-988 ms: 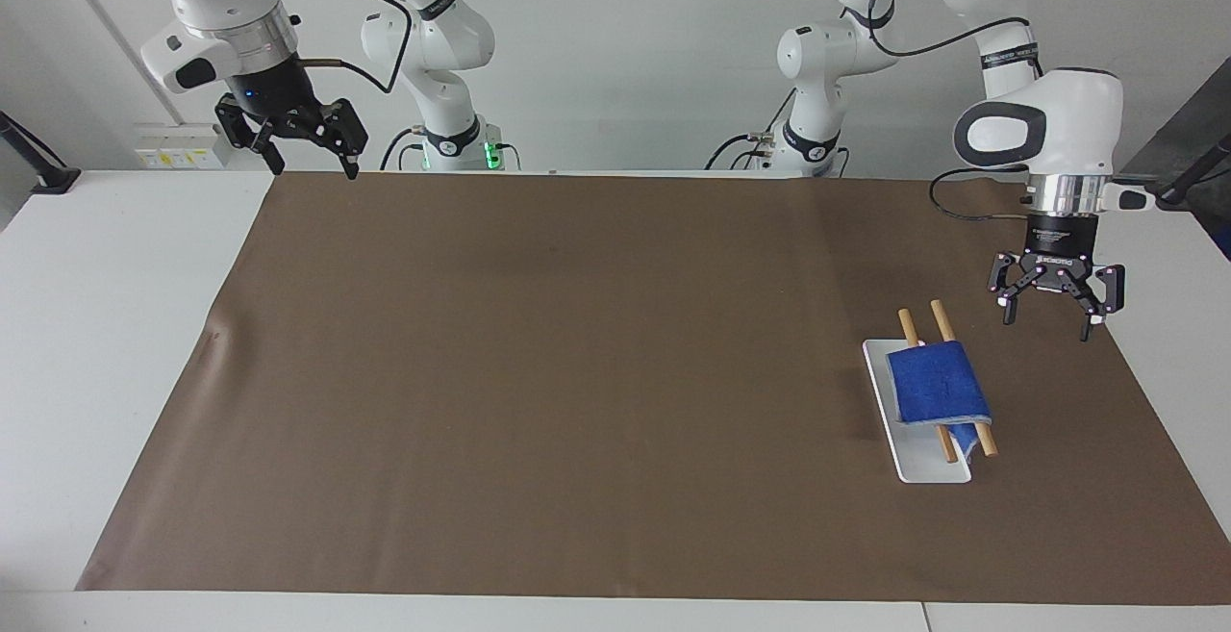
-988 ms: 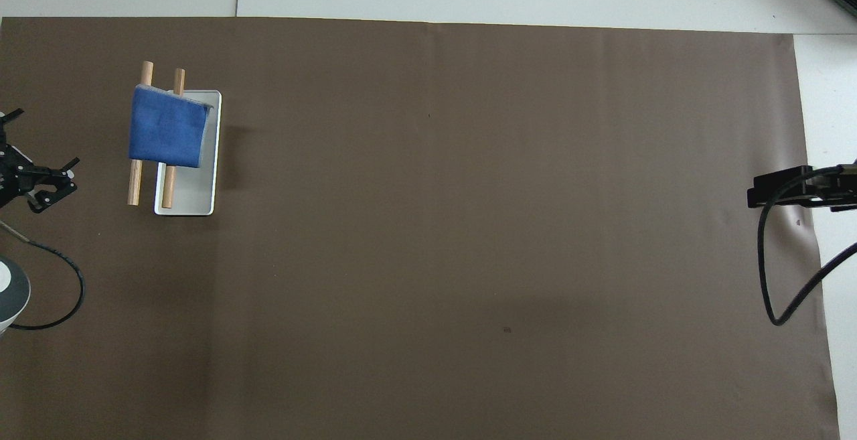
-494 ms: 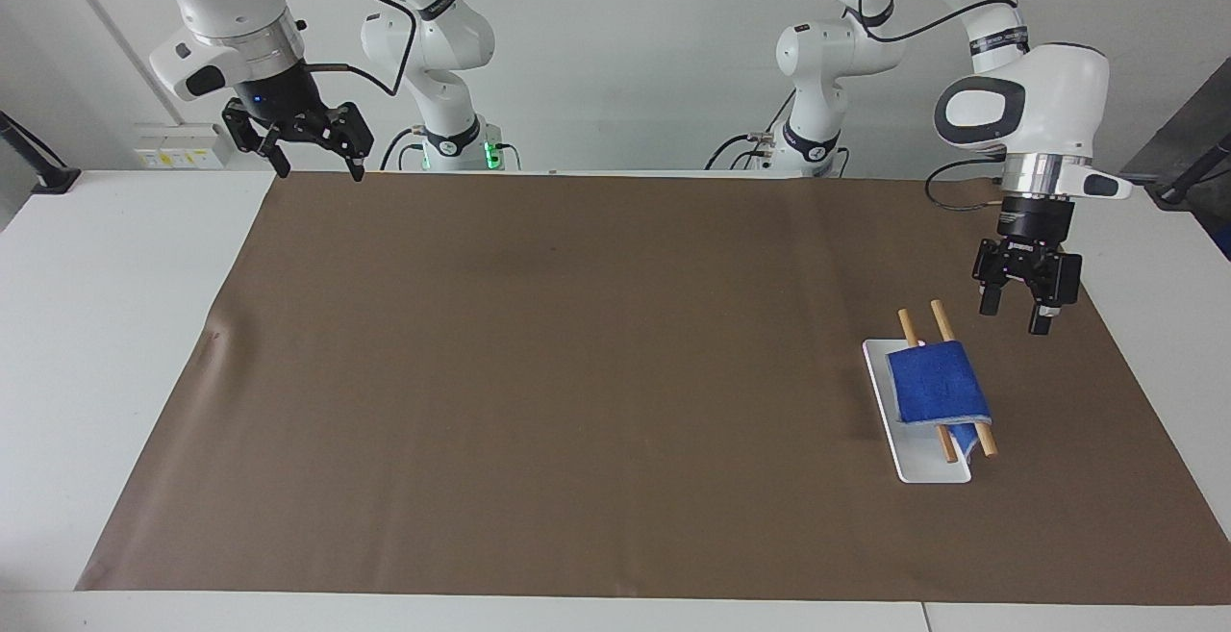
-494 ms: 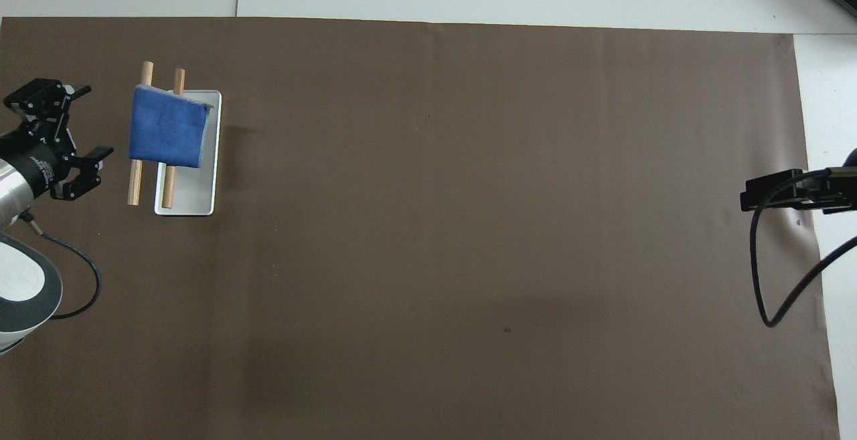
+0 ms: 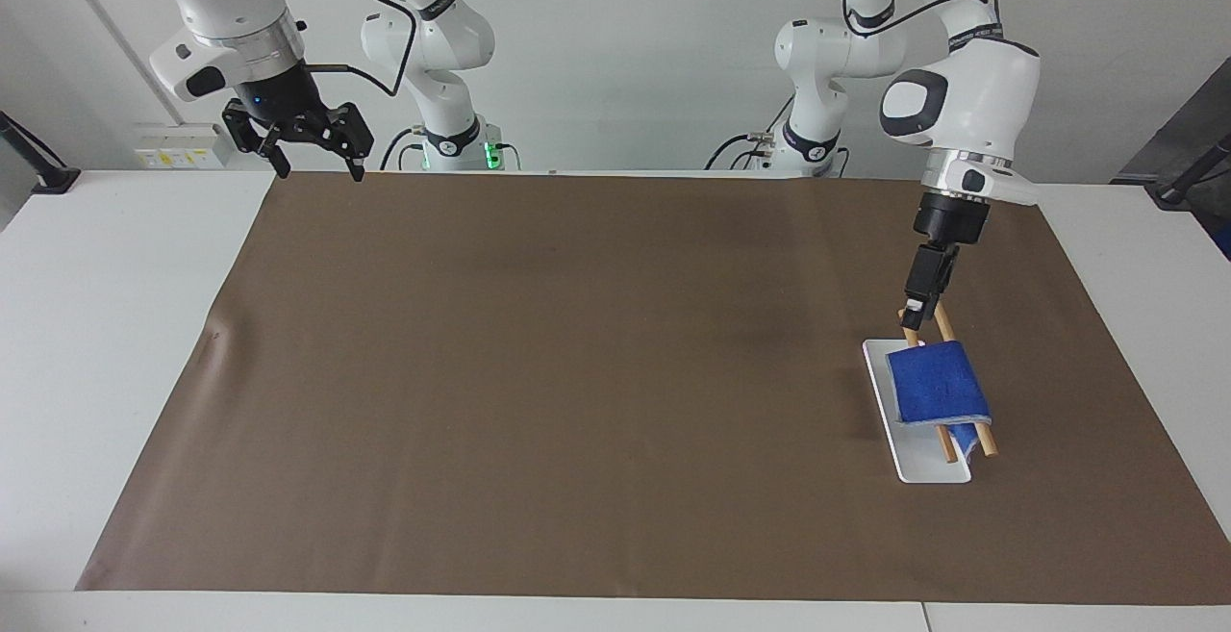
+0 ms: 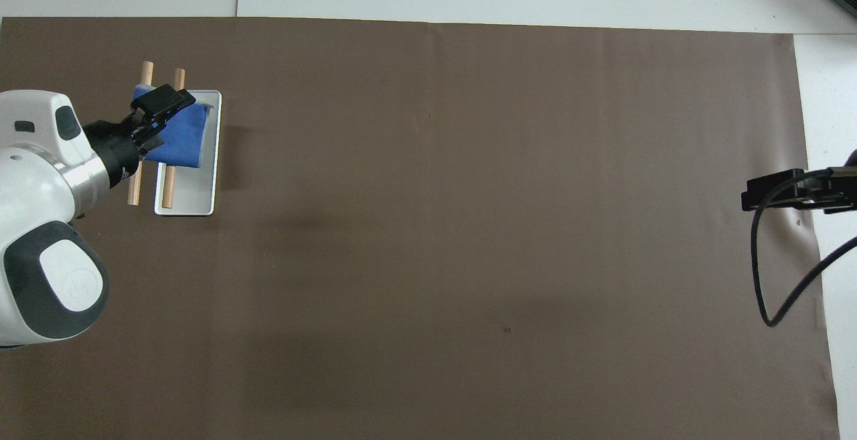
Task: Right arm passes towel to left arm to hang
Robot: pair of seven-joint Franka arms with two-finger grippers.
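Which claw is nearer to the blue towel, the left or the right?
Left. The left claw hangs over the blue towel draped on the rods above the white tray. The right claw waits at the right arm's end of the table.

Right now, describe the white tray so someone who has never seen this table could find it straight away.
Start from the brown mat that covers most of the table and go to the left arm's end of it. There a shallow white rectangular tray carries two wooden dowels, with a folded blue towel draped over them. It is the only white object lying on the mat.
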